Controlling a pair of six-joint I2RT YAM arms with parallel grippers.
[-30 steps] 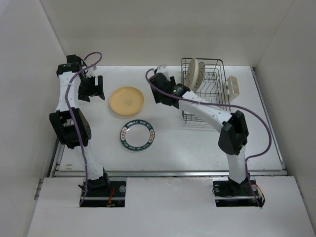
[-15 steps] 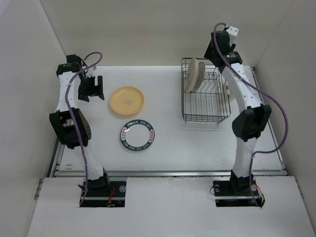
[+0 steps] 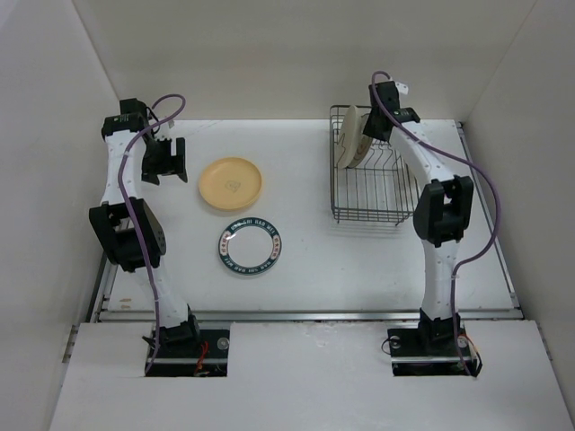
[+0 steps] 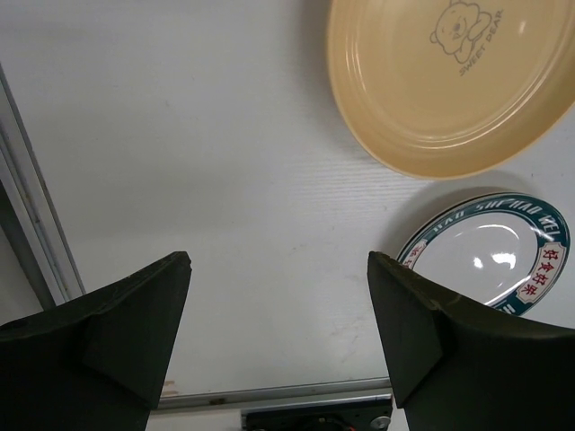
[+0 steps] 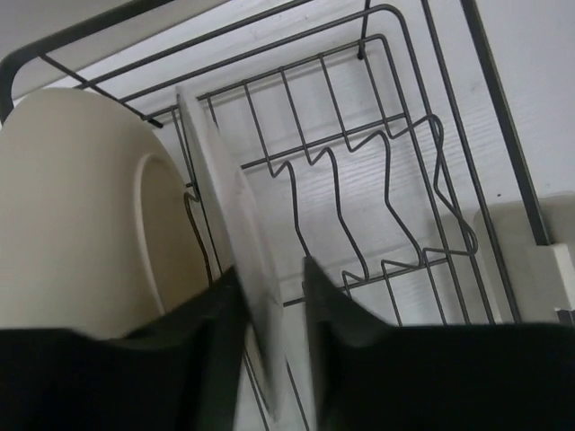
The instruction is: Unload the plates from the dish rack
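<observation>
Our right gripper [image 5: 269,269] straddles the white plate [image 5: 216,180], fingers not yet pinching; we should close firmly, then lift straight up.

Four plates are showing. Two are lying flat on the table [image 3: 305,278]: one yellow-orange plate [image 3: 231,183] and one teal-rimmed plate [image 3: 249,246]. Two are standing on edge: one cream plate [image 5: 81,215] and one white plate [image 5: 235,235]. One dish rack [image 3: 373,193] is holding that standing pair. Two tools are showing, the left tool [image 4: 278,269] and the right tool [image 5: 274,301].
</observation>
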